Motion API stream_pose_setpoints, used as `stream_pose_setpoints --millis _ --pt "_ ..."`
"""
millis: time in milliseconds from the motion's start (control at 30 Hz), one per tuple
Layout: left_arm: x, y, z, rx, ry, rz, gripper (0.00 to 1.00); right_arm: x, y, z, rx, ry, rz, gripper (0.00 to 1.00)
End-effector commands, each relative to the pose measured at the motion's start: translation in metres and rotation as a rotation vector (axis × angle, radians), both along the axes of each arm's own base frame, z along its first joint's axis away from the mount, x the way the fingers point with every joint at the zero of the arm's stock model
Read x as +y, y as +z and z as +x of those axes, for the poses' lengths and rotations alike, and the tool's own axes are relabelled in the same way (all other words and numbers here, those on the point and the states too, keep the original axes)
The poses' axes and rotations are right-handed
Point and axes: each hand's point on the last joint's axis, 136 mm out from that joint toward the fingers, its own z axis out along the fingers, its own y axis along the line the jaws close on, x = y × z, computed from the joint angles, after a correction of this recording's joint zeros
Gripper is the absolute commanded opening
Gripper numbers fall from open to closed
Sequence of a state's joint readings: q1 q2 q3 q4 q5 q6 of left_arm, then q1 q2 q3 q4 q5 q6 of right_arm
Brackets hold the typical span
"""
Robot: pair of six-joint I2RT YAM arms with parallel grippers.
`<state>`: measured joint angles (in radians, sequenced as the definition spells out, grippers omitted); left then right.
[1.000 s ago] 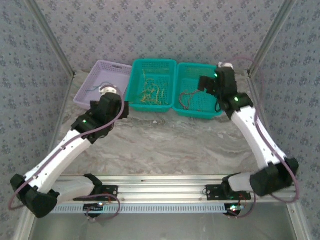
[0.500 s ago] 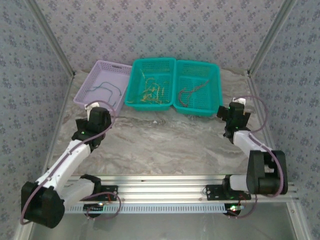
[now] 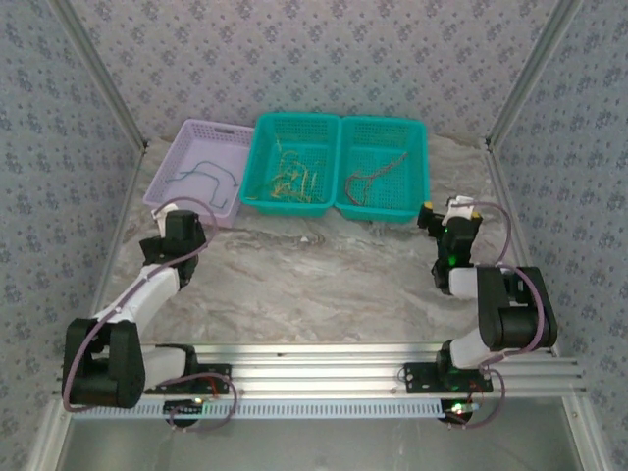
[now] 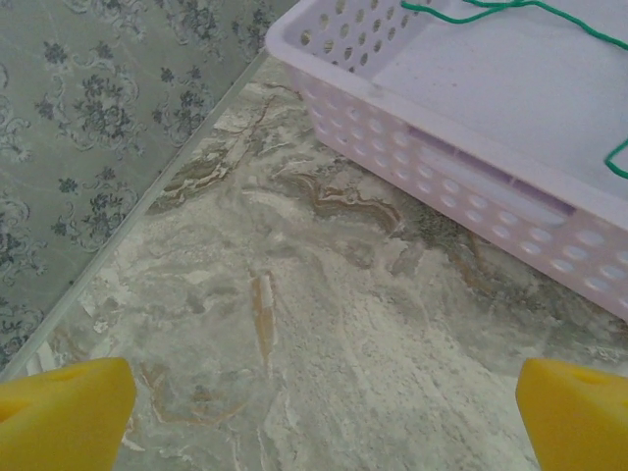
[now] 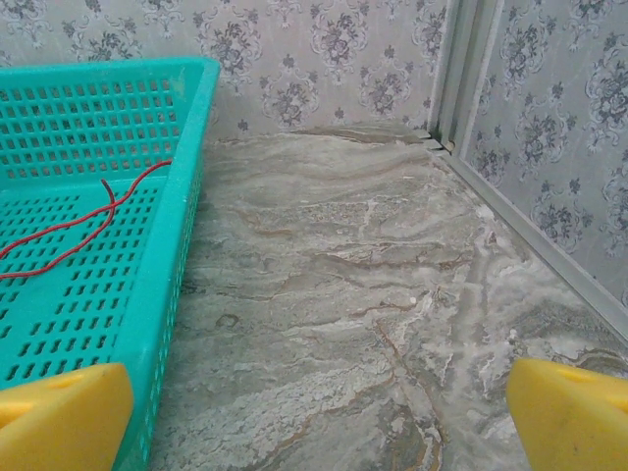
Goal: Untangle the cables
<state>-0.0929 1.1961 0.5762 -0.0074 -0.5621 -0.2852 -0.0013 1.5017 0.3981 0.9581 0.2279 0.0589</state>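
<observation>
The cables lie sorted in three baskets at the back of the table. A green cable [image 3: 203, 175] [image 4: 510, 10] rests in the purple basket [image 3: 186, 147] [image 4: 442, 157]. Yellow cables [image 3: 294, 179] sit in the middle teal basket [image 3: 294, 122]. A red cable [image 3: 368, 182] [image 5: 78, 231] lies in the right teal basket [image 3: 388, 124] [image 5: 186, 186]. My left gripper [image 3: 180, 224] [image 4: 319, 422] hangs open over bare table just short of the purple basket. To the right of the teal basket, my right gripper [image 3: 449, 218] [image 5: 319, 422] is open too. Nothing sits between either pair of yellow fingertips [image 4: 59, 412] [image 5: 574, 412].
Patterned walls and metal corner posts [image 3: 530, 74] close in the marble table [image 3: 314, 275] on three sides. The wall meets the table close to the left gripper's left [image 4: 128, 216]. Both arms are folded back near the aluminium rail [image 3: 314, 378] at the front.
Both arms have drawn back from the baskets toward the near edge and folded low. The cables stay in the baskets. Both grippers have stayed open.
</observation>
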Motion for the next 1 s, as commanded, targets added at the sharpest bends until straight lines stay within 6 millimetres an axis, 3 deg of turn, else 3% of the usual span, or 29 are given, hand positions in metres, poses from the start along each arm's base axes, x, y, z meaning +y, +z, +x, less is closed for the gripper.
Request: stream_pose_setpoints --millis 0,200,333,500,600,667,833,967 --pt "-0.001 0.014 0.019 -0.158 -0.024 -0.040 1.00 0.003 -0.043 -0.016 0.154 0.021 -0.058 1.00" --pt "0.005 0.002 0.024 -0.166 -0.081 -0.017 1.00 -0.005 -0.042 -0.019 0.147 -0.022 -0.043 1.00" --pt "-0.002 -0.016 0.030 -0.145 -0.140 -0.022 1.00 -0.009 -0.040 -0.021 0.130 -0.037 -0.031 1.00" --pt "-0.009 -0.016 0.044 -0.141 -0.195 -0.021 1.00 -0.004 -0.038 -0.026 0.104 -0.026 -0.056 1.00" --pt "-0.010 -0.013 0.052 -0.159 -0.213 -0.012 1.00 0.005 -0.043 -0.016 0.162 0.027 -0.062 1.00" --pt "-0.012 -0.015 0.057 -0.158 -0.234 -0.020 1.00 -0.004 -0.039 -0.021 0.126 -0.021 -0.050 1.00" --pt "-0.011 -0.011 0.053 -0.254 -0.244 -0.039 1.00 0.000 -0.041 -0.017 0.149 -0.003 -0.063 1.00" --pt "-0.039 -0.026 0.063 -0.259 -0.344 0.050 1.00 0.000 -0.040 -0.017 0.145 -0.012 -0.070 1.00"
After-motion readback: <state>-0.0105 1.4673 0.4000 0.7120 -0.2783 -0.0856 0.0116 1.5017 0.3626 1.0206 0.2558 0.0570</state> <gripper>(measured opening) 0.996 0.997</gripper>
